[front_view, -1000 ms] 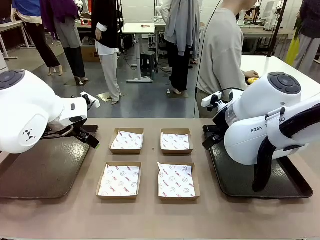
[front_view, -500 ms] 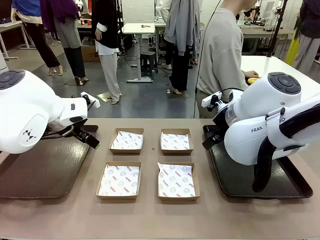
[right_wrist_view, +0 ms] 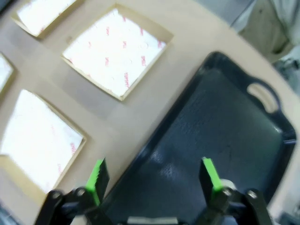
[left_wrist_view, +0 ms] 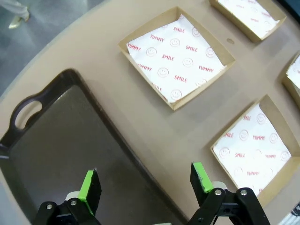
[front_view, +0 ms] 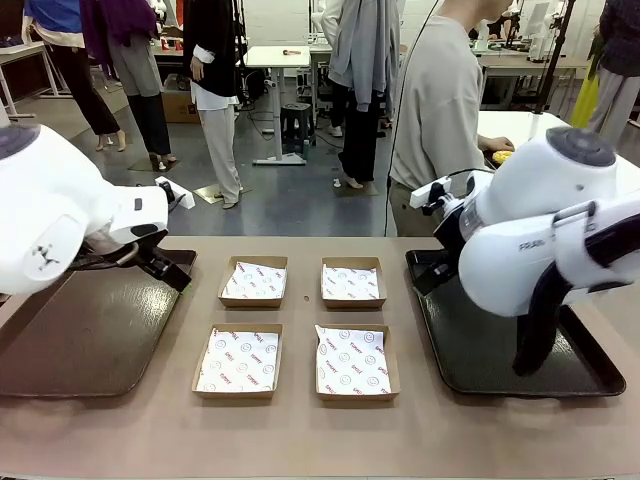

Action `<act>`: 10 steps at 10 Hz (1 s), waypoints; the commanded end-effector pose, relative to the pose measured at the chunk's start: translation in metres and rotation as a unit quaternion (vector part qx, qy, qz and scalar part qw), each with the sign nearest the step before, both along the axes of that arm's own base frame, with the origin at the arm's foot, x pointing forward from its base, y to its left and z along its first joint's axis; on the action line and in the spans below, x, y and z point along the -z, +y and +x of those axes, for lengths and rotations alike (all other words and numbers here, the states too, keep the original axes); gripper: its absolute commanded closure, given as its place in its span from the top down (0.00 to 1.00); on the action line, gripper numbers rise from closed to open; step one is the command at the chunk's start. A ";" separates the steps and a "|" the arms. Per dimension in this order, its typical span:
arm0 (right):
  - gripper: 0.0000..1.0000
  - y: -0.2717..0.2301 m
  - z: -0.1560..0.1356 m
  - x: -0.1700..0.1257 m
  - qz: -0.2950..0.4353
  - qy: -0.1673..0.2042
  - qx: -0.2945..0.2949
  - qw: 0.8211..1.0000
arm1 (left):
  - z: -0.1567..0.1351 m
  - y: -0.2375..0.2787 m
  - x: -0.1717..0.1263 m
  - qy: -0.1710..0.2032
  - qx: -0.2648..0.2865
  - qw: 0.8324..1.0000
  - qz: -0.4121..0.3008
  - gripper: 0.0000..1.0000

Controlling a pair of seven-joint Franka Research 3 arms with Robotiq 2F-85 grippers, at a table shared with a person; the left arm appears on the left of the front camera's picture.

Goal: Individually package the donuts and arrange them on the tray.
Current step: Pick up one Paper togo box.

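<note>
Between the green pads (left_wrist_view: pixel 89 184) of the left gripper (left_wrist_view: pixel 145 183) there is a wide gap, and it holds nothing. Under it lies the edge of the left tray (left_wrist_view: pixel 56 154), dark and flat. Just beside that tray, on the tan table (left_wrist_view: pixel 140 126), sit brown boxes (left_wrist_view: pixel 176 56) with white paper inside.

The right gripper (right_wrist_view: pixel 154 176) is spread wide too, with nothing in it. It hangs over the far inner corner of the right tray (right_wrist_view: pixel 220 126). From the front, the four boxes make two rows of two between the trays.

Far across the table stands a person (front_view: pixel 440 100). A yellow donut (front_view: pixel 504 158) sits at the person's hand (front_view: pixel 495 150), by a white table (front_view: pixel 540 125). It is too small to tell which way it lies.
</note>
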State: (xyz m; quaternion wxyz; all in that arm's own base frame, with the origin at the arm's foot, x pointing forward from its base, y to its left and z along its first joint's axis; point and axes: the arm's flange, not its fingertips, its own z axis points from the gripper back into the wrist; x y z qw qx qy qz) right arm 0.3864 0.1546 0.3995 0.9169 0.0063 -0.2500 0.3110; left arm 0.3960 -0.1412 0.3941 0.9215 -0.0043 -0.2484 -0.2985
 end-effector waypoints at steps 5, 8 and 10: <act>1.00 -0.056 -0.137 -0.018 -0.018 0.140 0.029 0.989 | -0.137 0.069 0.001 0.099 0.006 0.995 -0.004 1.00; 1.00 -0.035 -0.079 -0.068 -0.038 0.140 0.029 0.989 | -0.050 0.041 -0.058 0.106 -0.006 0.994 0.003 1.00; 1.00 -0.035 -0.079 -0.068 -0.038 0.140 0.029 0.989 | -0.050 0.041 -0.058 0.106 -0.006 0.994 0.003 1.00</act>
